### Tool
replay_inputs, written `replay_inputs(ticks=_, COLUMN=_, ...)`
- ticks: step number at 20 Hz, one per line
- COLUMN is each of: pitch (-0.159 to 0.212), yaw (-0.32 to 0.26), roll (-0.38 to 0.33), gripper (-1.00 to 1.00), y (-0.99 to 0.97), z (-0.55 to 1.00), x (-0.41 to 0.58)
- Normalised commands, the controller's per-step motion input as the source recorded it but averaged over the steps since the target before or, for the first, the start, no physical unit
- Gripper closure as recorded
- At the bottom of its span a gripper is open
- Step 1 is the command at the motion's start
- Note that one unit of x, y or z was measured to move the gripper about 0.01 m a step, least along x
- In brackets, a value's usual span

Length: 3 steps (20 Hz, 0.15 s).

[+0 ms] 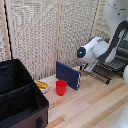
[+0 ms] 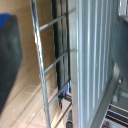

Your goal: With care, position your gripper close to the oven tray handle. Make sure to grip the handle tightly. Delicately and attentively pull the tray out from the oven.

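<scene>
Gripper [image 1: 89, 66]: right of centre in the exterior view, low beside the rack's left end; fingers hidden behind the arm's white body, but it is released, not clenched or holding anything.
Finger [image 2: 9, 55]: in the wrist view one dark, blue-tipped finger fills the picture's edge, blurred, apart from the nearest bar.
Handle [image 2: 41, 75]: thin silvery-dark bar along the rack's outer edge, short cross bars joining it to the rest.
Oven tray [image 1: 106, 72]: wire rack of parallel bars, sticking out over the wooden table at the right, under the arm.
Oven [image 1: 122, 60]: far right, mostly covered by the arm.
Blue box [image 1: 68, 75]: upright, just left of the rack.
Red cup [image 1: 61, 87]: near side of the box, close beside it.
Plate [image 1: 42, 85]: left of the cup, yellow food on it.
Black case [image 1: 20, 95]: open-topped, near left.
Table [image 1: 90, 107]: pale wood.
</scene>
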Motion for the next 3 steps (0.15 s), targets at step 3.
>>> replay_inputs(ticks=3, pitch=0.007, yaw=-0.182, roll=0.151, gripper=-1.0, y=0.1, z=0.37, x=0.021)
